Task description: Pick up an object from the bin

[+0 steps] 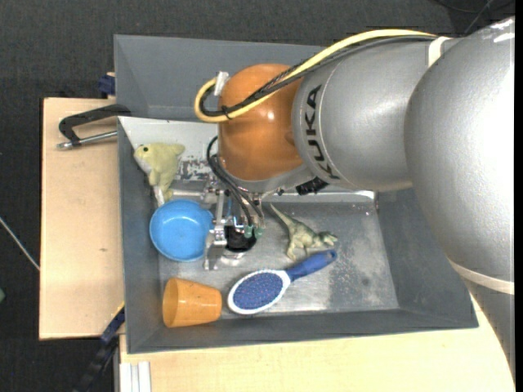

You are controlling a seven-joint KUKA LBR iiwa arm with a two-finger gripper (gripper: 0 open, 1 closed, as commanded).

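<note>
1. The gripper [227, 237] is low in the grey bin [359, 278], under the arm's orange cover [253, 129], left of the floor's middle.
2. Whether it is open or closed, I cannot tell.
3. A round blue bowl [178, 229] sits just beside it on the left, the nearest thing.
4. A green toy dinosaur [304, 237] lies near on the right.
5. A blue hairbrush [260, 290] lies just in front of the gripper, beside an orange cup [190, 302] on its side.
6. A yellowish plush toy [159, 162] lies in the far left corner.
</note>
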